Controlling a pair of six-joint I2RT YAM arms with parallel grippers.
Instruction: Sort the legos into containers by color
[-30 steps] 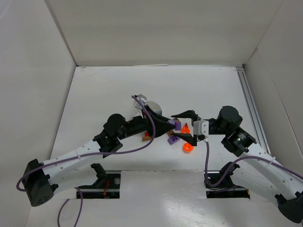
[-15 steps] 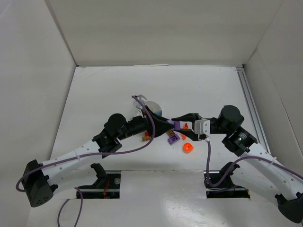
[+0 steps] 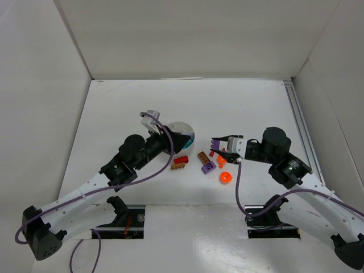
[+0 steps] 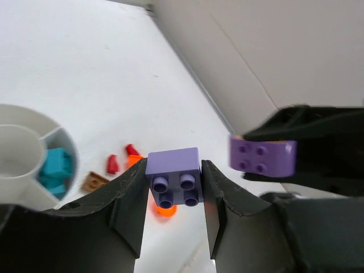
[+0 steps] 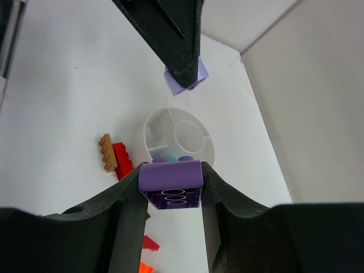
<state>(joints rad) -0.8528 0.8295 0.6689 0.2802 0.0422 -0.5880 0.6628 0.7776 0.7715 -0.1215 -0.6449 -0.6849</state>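
A purple brick [image 4: 173,181] sat pinched between the fingers of the left gripper [image 3: 182,142], studs toward the wrist camera. In the top view that gripper's tip overlapped the rim of the white dish [image 3: 186,130]. One wedge compartment of the dish held teal pieces [image 4: 54,169], and its central cup showed bare. A second purple brick [image 5: 170,185] was clamped the other way round in the right gripper [image 3: 214,146], which pointed at the dish from the right, well apart from it. Between the two arms the loose legos lay on the white table [image 3: 114,108]: a red brick [image 3: 181,160], a brown plate [image 3: 202,155], a third purple brick [image 3: 208,166] and, nearest the bases, an orange rounded piece [image 3: 225,177].
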